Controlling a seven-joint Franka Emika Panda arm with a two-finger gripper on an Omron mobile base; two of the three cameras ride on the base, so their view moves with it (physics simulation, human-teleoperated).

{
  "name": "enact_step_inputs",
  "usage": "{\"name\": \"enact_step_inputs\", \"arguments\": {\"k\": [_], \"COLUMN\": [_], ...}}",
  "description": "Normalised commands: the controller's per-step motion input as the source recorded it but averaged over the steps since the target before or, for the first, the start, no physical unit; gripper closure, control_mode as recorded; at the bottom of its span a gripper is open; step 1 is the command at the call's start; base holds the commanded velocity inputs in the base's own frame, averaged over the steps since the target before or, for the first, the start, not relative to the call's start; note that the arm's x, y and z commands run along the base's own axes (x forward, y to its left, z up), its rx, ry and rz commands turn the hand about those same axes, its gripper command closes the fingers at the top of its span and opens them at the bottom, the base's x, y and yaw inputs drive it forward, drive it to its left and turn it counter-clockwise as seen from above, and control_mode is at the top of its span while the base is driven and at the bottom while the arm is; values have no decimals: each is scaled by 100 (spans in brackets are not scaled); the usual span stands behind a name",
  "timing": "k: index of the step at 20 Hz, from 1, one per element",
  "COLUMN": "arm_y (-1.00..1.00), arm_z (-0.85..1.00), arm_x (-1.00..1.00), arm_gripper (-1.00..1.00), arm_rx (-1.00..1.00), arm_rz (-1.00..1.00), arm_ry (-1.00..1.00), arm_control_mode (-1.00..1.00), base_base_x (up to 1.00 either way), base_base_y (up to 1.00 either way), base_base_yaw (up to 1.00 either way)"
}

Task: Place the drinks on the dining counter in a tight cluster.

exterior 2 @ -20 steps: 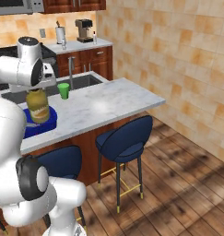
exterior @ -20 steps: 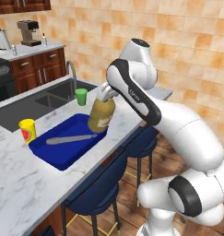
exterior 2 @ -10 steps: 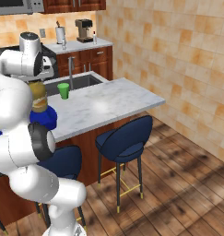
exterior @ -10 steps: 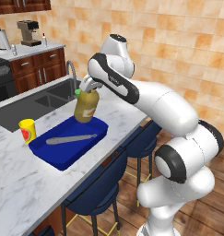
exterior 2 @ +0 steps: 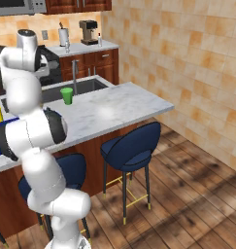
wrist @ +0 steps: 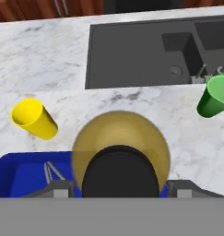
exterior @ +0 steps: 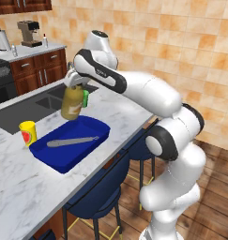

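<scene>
Over blue tray (exterior: 64,161): held juice jug (exterior: 72,101) shifted left.

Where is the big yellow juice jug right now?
In the left base view, the juice jug hangs from the gripper above the blue tray's far end, beside the green cup.

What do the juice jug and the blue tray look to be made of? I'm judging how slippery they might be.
The juice jug looks like translucent amber plastic with a black cap: the hand view shows the tray's blue through its body. The blue tray looks like glossy moulded plastic, uniform in colour with rounded raised walls. Both are rendered, so neither is certain.
</scene>
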Motion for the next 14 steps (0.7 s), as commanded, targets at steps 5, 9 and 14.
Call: {"name": "enact_step_inputs", "arguments": {"k": [5, 9, 14], "arm_y": [47, 48, 38], "arm_z": [-2, 0, 0], "arm_x": [35, 30, 27], "arm_gripper": [100, 100, 100], "arm_rx": [-2, -5, -6], "arm_rz": [0, 0, 0], "arm_ry": [19, 10, 0], "arm_control_mode": [-100, -100, -100], "base_base_x": [0, 0, 0], "base_base_y": [0, 0, 0], "base_base_yaw": [0, 0, 0]}}
